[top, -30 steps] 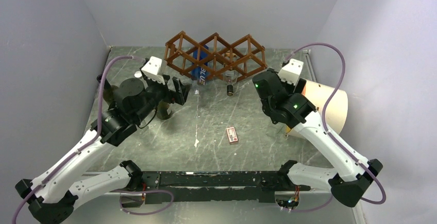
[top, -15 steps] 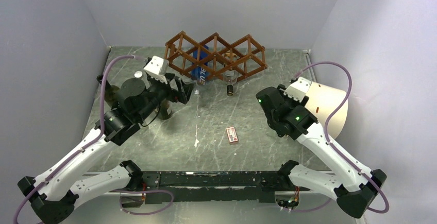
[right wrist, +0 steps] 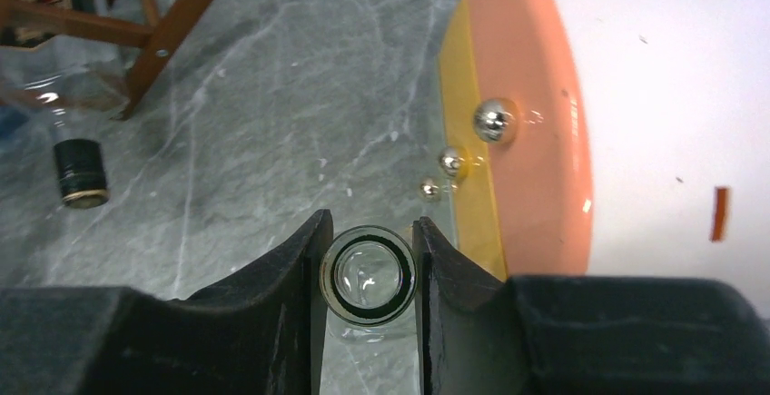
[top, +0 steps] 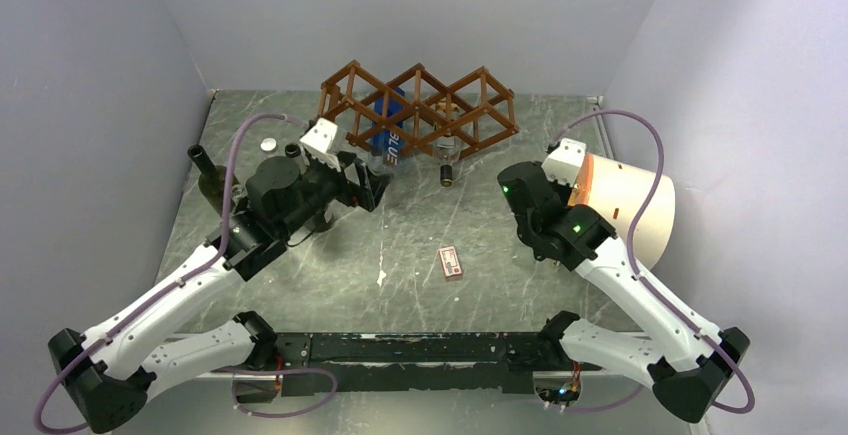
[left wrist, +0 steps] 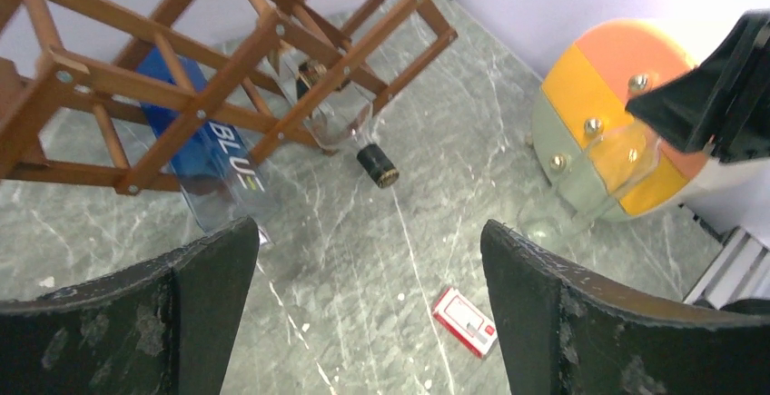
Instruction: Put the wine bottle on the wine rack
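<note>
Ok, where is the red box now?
Top view: the red box lies on the table, in front of the rack and left of the orange-white cylinder.

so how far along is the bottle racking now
Done: a blue-labelled bottle and a black-capped bottle lie in the rack. In hand: the right gripper is closed on the neck of a clear bottle beside the orange drum. To do: lift it into the rack; a dark bottle stands near the open left gripper.

Left pincer (left wrist: 368, 241) wide open, held out forward, right pincer (right wrist: 370, 232) pointing mostly forward, clamped on clear bottle (right wrist: 367, 279)
</note>
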